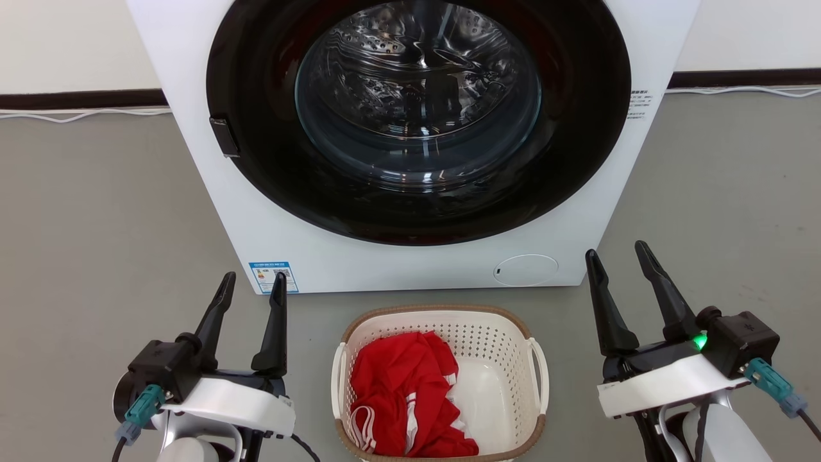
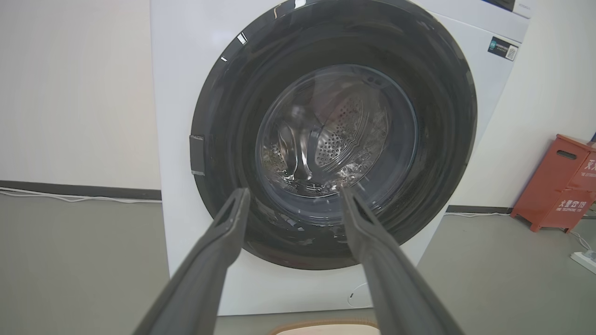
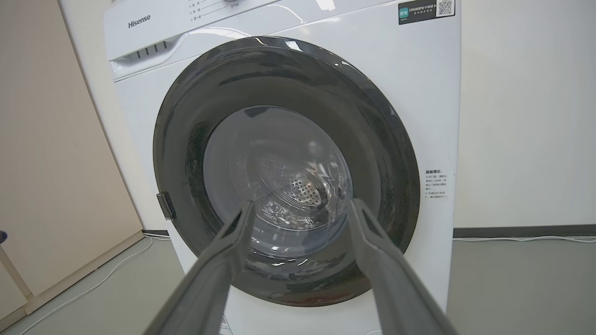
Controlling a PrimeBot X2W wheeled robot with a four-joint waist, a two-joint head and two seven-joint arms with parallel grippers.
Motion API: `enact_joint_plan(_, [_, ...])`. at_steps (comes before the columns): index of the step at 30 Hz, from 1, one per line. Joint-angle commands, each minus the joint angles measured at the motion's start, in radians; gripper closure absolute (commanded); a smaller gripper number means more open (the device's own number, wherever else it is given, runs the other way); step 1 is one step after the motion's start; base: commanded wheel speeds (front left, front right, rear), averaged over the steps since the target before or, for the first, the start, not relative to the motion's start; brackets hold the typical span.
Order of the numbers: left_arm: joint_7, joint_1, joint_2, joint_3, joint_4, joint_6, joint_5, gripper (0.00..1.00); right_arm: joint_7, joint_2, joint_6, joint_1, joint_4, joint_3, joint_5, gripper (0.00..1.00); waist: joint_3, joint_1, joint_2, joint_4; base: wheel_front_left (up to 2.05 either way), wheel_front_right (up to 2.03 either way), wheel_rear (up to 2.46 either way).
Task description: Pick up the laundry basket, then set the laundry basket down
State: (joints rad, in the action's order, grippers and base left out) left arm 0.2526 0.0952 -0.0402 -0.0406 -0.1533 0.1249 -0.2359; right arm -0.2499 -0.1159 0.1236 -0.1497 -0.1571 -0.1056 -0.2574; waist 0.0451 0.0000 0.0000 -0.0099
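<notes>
The laundry basket [image 1: 500,340], cream-white and perforated with a brown woven-look rim, stands on the grey floor just in front of the washing machine. Red clothing with white stripes [image 1: 404,398] lies inside it. A white handle shows on each of its sides. My left gripper [image 1: 251,285] hangs open to the basket's left, apart from it, nothing between its fingers. To the right of the basket my right gripper [image 1: 616,255] is open too and holds nothing. The left wrist view catches a sliver of the basket's rim [image 2: 321,324] at the bottom edge, between that gripper's [image 2: 293,197] spread fingers. In the right wrist view, my right gripper [image 3: 300,209] points at the machine's door.
A white front-loading washing machine [image 1: 269,212] with a dark round door, shut, stands directly behind the basket. White cables [image 1: 77,115] run along the wall's dark skirting. A red box [image 2: 558,186] sits on the floor by the wall to the machine's right, and a white power strip [image 2: 584,258] lies near it.
</notes>
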Motion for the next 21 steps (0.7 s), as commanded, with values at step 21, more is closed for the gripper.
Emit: enact_joint_plan(21, [0.009,0.052,-0.01,0.024,0.024,0.006,0.004,0.0,-0.012,-0.009,0.007,-0.046,0.018,-0.031,0.003,0.0,0.0,0.0,0.0,-0.009,0.0,0.0,0.0])
